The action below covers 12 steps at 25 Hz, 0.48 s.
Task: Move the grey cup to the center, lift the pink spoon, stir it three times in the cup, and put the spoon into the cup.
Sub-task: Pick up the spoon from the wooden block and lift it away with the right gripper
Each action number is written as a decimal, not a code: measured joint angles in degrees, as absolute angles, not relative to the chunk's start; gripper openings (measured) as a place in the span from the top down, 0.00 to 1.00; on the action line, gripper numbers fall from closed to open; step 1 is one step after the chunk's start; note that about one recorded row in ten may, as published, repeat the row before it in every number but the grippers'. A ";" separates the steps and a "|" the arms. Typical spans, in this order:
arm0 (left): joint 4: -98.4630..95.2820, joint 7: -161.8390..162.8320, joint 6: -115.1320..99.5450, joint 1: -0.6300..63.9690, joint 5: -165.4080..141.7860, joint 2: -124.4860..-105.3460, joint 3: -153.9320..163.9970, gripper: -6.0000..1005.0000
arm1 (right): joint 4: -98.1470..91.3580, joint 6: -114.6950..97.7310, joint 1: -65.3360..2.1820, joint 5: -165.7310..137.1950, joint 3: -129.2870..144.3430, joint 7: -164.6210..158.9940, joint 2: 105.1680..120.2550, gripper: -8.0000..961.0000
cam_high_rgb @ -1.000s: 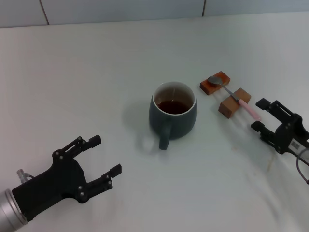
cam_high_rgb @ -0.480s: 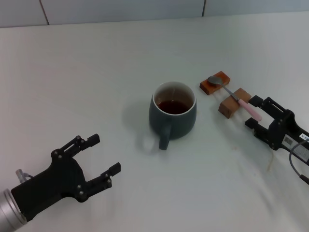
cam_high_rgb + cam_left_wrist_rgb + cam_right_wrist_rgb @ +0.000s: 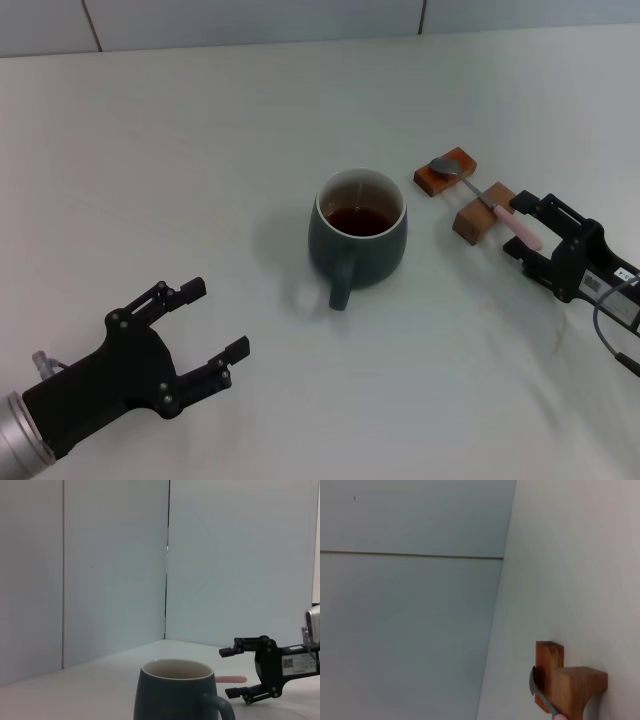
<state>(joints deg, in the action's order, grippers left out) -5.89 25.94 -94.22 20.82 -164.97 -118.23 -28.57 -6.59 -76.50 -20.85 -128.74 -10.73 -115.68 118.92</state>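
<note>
With the grey cup (image 3: 358, 235) mid-desk, the right gripper (image 3: 521, 230), spread wide around the handle of the pink spoon (image 3: 498, 212) resting on two wooden blocks (image 3: 466, 196), could knock it off if it closes off-centre.

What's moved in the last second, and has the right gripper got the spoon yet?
The right gripper has slid in toward the cup and now straddles the end of the spoon's pink handle, jaws open; it is not gripped yet. The spoon lies on its two wooden blocks as before. The cup and the left gripper, open near the front of the table, have not moved.
</note>
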 joint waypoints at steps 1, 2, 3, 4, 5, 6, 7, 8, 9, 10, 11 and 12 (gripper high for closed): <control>-5.89 25.99 -94.22 20.82 -164.97 -118.22 -28.57 0.19 | -6.57 -76.29 -20.95 -128.74 -10.73 -115.62 118.91 0.31; -5.89 26.03 -94.22 20.79 -164.97 -118.21 -28.66 0.19 | -6.46 -75.99 -21.08 -128.74 -10.73 -115.37 118.91 0.31; -5.89 26.03 -94.22 20.79 -164.97 -118.21 -28.66 0.19 | -6.46 -75.99 -21.08 -128.74 -10.73 -115.37 118.91 0.31; -5.89 26.04 -94.22 20.75 -164.97 -118.21 -28.76 0.19 | -6.34 -75.87 -21.10 -128.71 -10.76 -115.22 118.91 0.31; -5.89 26.10 -94.22 20.67 -164.97 -118.21 -29.03 0.19 | -6.06 -75.58 -21.12 -128.60 -10.90 -114.93 118.91 0.31; -5.89 26.10 -94.22 20.67 -164.97 -118.21 -29.03 0.19 | -6.06 -75.58 -21.12 -128.60 -10.90 -114.93 118.91 0.32; -5.88 26.14 -94.22 20.55 -164.97 -118.21 -29.24 0.19 | -6.00 -75.44 -21.13 -128.57 -10.91 -114.91 118.91 0.32; -5.88 26.14 -94.22 20.55 -164.97 -118.21 -29.24 0.19 | -5.96 -75.30 -21.16 -128.56 -10.91 -114.90 118.91 0.32; -5.86 26.14 -94.23 20.51 -164.97 -118.21 -29.26 0.19 | -5.95 -75.18 -21.21 -128.56 -10.89 -114.90 118.91 0.32; -5.84 26.15 -94.24 20.49 -164.97 -118.21 -29.28 0.19 | -5.93 -75.10 -21.25 -128.56 -10.87 -114.92 118.91 0.32; -5.82 26.15 -94.27 20.48 -164.97 -118.21 -29.30 0.19 | -5.91 -75.01 -21.28 -128.55 -10.91 -114.98 118.91 0.32; -5.80 26.16 -94.28 20.48 -164.97 -118.21 -29.30 0.19 | -5.82 -74.69 -21.31 -128.49 -11.07 -115.06 118.91 0.33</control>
<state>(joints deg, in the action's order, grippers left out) -5.80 26.16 -94.28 20.48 -164.97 -118.21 -29.30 -5.82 -74.69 -21.31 -128.49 -11.07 -115.06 118.91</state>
